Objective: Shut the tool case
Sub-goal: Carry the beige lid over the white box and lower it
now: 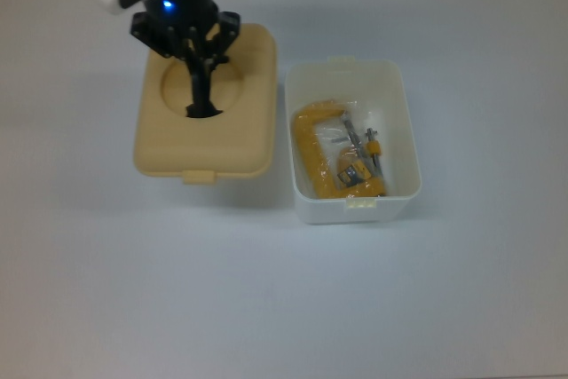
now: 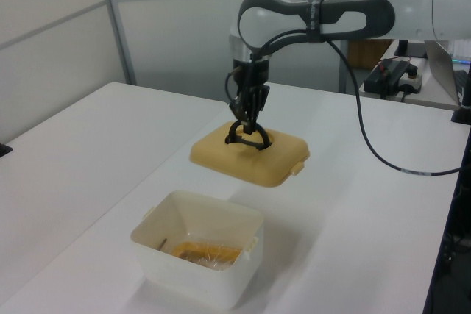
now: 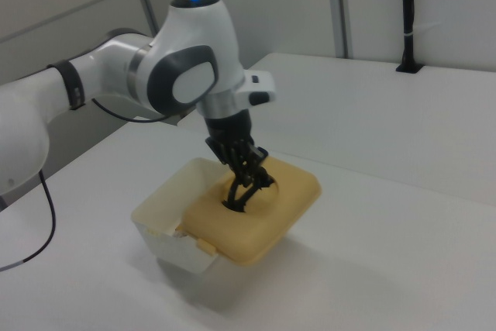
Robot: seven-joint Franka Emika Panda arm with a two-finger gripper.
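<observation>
Tan plastic, the lid (image 1: 206,113) hangs in the air under the gripper (image 1: 202,106), whose black fingers are pinched on the black handle (image 2: 246,137) that stands up from the lid's round recess (image 1: 202,90). In the left view the lid floats level above the white table (image 2: 88,152), casting a shadow below it. A small latch tab (image 1: 199,177) sticks out of the lid edge farthest from the arm's wrist in the top view.

To the gripper's right in the top view, just beside the lid's edge, sits the white tub (image 1: 355,206), open at the top and resting on the table. Inside it lies a yellow tool (image 1: 318,153) wrapped in clear plastic, with some small metal parts (image 1: 366,150) next to it. In the left view the tub (image 2: 199,259) lies nearer the camera than the gripper and lower. In the right view the lid (image 3: 256,211) hides part of the tub (image 3: 167,234) behind it.

A black cable (image 2: 372,156) runs down from the white arm (image 2: 383,9) to the table.
</observation>
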